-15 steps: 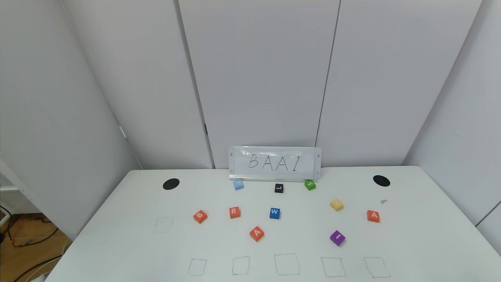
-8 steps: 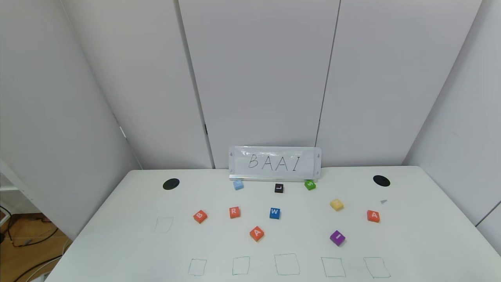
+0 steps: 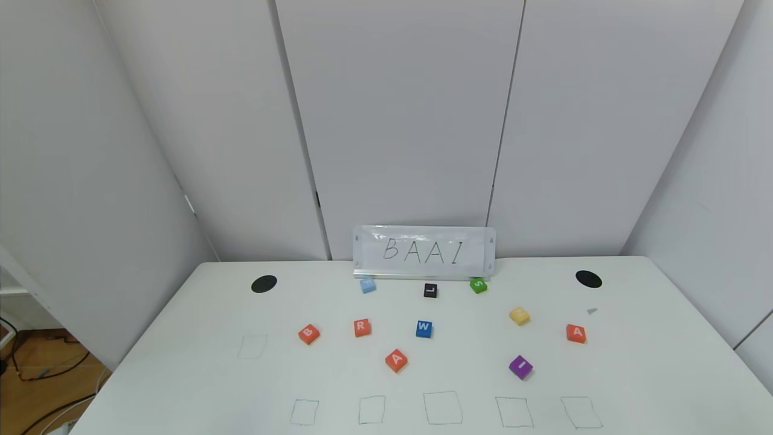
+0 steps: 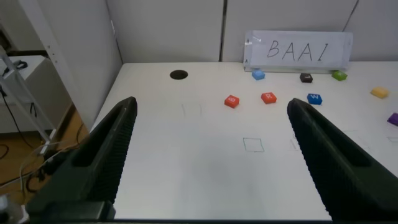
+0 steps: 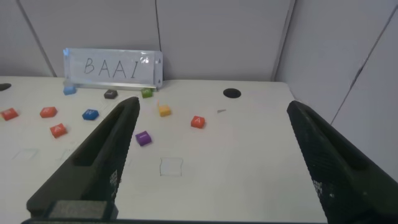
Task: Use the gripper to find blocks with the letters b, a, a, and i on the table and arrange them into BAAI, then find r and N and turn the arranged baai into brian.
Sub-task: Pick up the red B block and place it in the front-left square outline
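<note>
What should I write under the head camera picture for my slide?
Lettered blocks lie scattered on the white table before a BAAI sign, green squares unfilled.

a clear-framed white sign handwritten "baai" point(image 3: 424, 252) stands against the grey wall panels. just in front of the sign sit a light blue block point(image 3: 368, 285), a black block lettered l point(image 3: 430, 290) and a green block lettered s point(image 3: 478, 285). farther from the sign lie a blue block lettered w point(image 3: 424, 328) and a yellow block point(image 3: 519, 315).

The left pincer point(image 4: 208, 155) and the right pincer point(image 5: 208, 155) are held raised, jaws spread wide, nothing gripped
</note>
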`<state>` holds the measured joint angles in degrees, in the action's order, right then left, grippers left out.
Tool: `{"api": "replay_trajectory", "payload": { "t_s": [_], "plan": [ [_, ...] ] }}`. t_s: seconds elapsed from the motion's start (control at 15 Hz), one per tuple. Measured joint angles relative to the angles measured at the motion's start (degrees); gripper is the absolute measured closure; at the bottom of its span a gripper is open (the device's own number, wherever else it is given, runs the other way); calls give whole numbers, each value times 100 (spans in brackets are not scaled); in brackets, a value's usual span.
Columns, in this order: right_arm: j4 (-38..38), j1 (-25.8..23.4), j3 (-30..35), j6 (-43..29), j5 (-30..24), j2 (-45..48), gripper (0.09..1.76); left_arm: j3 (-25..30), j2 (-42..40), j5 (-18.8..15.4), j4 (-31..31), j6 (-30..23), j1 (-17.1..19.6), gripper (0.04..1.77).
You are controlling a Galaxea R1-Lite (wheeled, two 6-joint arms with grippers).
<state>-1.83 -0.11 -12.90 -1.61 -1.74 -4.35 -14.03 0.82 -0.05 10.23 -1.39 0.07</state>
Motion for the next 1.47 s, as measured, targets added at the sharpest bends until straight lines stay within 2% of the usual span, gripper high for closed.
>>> {"api": "replay_trajectory", "payload": {
  "t_s": [0.2, 0.4, 0.6, 0.93, 1.47],
  "plan": [
    [0, -13, -789, 2, -4, -669, 14, -875, 435, -6, 208, 13, -2, 9],
    [-2, -52, -1532, 6, -9, -1515, 14, -1664, 1276, 23, 249, 20, -7, 9],
    [-13, -66, -2180, -2, -6, -2428, 14, -2541, 2374, 40, 288, 27, -7, 9],
    [-41, -73, -3220, -33, -2, -4055, 14, -4128, 4264, 59, 862, 28, -2, 9],
    [-1018, -63, -4916, -853, -4, -6588, 14, -5762, 7405, 84, 983, -35, 20, 9]
  ]
}}
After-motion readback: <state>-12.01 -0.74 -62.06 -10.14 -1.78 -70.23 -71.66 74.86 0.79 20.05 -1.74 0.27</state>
